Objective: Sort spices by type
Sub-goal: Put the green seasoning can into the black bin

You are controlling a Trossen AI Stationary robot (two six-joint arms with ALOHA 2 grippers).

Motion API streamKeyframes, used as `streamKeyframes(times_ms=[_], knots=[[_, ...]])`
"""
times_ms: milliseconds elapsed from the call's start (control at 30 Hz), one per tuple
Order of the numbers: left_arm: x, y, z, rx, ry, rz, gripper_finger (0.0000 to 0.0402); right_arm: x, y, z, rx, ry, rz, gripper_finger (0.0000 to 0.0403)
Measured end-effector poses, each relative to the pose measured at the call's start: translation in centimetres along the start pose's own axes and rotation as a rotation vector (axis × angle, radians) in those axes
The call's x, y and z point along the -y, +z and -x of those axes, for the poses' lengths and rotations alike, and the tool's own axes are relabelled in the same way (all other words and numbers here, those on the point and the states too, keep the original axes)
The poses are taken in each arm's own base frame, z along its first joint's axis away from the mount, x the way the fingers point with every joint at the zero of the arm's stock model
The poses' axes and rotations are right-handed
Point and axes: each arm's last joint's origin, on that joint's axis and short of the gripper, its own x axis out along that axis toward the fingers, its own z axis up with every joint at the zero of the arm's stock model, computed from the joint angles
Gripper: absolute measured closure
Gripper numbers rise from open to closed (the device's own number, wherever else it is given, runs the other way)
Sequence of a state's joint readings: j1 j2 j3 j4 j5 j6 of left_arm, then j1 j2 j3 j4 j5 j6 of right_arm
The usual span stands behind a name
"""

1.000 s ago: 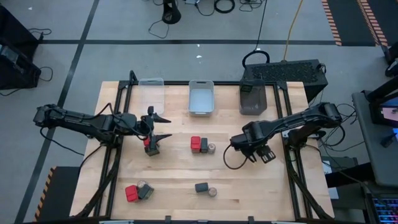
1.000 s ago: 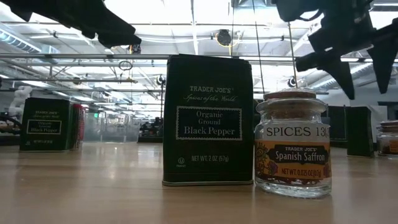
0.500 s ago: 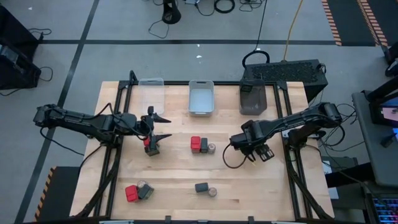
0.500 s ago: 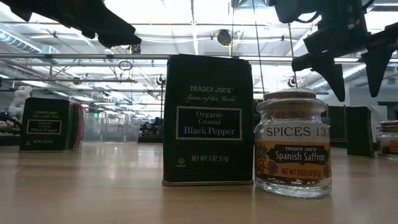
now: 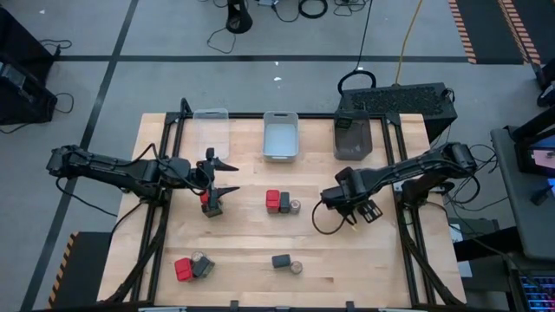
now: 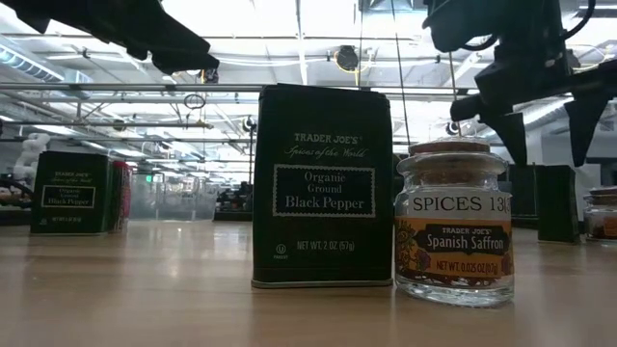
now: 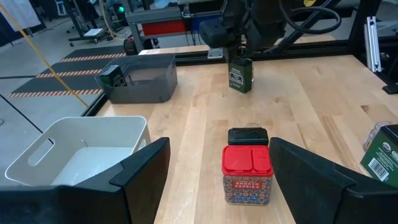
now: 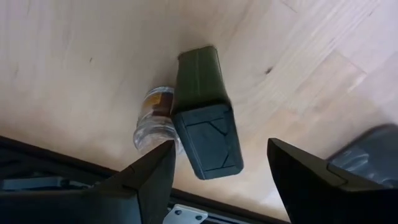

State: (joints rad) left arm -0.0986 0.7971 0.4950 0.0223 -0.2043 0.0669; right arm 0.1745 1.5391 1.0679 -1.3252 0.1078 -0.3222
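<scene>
Left pincer [image 5: 217, 178]: spread wide, poised high near a red spice tin [image 7: 247, 175], likely lining up a grasp.
Right pincer [image 8: 217, 177]: fingers spread, empty, above a dark pepper tin [image 8: 208, 127] and jar [image 8: 154, 119].
Spices: clustered loose on the worktop [image 5: 243, 234]; three bins [image 5: 280, 136] along the far edge.
Room: open workshop, cabled floor.

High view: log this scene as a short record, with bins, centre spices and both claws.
bins: clear bin, white bin, dark bin, in a row at the far edge
centre group: red tin, dark tin, jar, side by side
left claw: open, left of the centre group
right claw: open, empty, right of the centre group
</scene>
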Motion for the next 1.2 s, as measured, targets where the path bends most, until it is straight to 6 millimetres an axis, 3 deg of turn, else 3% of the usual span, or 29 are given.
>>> streamKeyframes(times_ms=[233, 400, 833, 1200], knots=[[0.0, 0.0, 0.0, 0.0, 0.0, 0.001, 0.012, 0.8, -0.1, -0.2, 0.02, 0.012, -0.021, 0.0163], [0.0, 0.0, 0.0, -0.001, 0.0, 0.001, 0.012, 0.6, -0.4, -1.5, 0.008, 0.068, -0.023, 0.0165], [0.0, 0.0, 0.0, 0.0, 0.0, -0.017, 0.012, 0.6, -0.1, -2.2, 0.037, 0.054, -0.037, 0.0205], [-0.4, 0.4, 0.0, 0.029, 0.047, 0.055, 0.012, 0.6, -0.2, -2.2, 0.025, 0.061, -0.065, 0.0285]])
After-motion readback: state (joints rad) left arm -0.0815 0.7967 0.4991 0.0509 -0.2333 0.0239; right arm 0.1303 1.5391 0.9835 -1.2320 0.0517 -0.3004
